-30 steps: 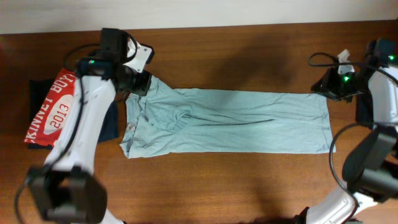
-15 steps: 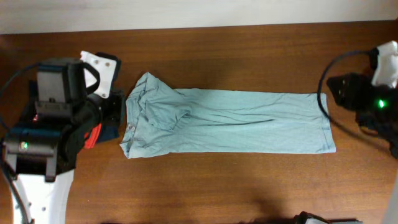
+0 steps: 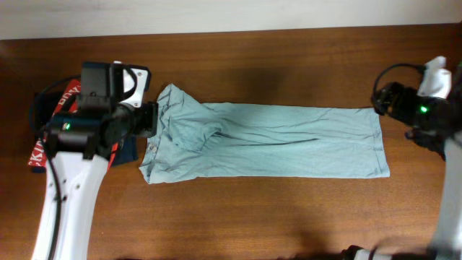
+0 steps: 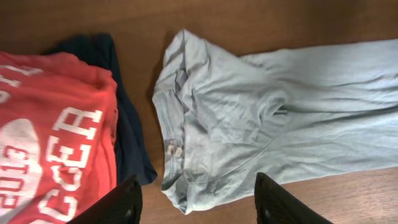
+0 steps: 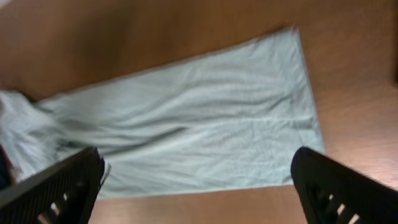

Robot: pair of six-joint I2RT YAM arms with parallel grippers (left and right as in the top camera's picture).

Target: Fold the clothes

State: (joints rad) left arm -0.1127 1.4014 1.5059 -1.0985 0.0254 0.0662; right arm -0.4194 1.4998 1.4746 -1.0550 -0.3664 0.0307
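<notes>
The clothes, a pale grey-blue t-shirt [image 3: 274,141], lie flat on the brown table as a long strip folded lengthwise. The bunched collar end [image 4: 186,118] is at the left and the straight hem [image 3: 379,144] at the right. My left gripper [image 3: 150,119] hovers just off the collar end. In the left wrist view it [image 4: 198,205] stands open over the shirt's corner with nothing between its fingers. My right gripper [image 3: 380,101] is by the hem's far corner. In the right wrist view it [image 5: 199,196] is wide open above the strip and holds nothing.
A red t-shirt with white lettering [image 4: 50,143] lies on a dark garment [image 4: 130,149] just left of the collar end, partly under my left arm [image 3: 72,166]. Bare wood [image 3: 253,217] runs in front of the strip and behind it.
Both grippers have opened clear of the shirt's ends. The left arm swung out left and came back beside the collar. The right gripper drew slightly right. The shirt has not shifted.
</notes>
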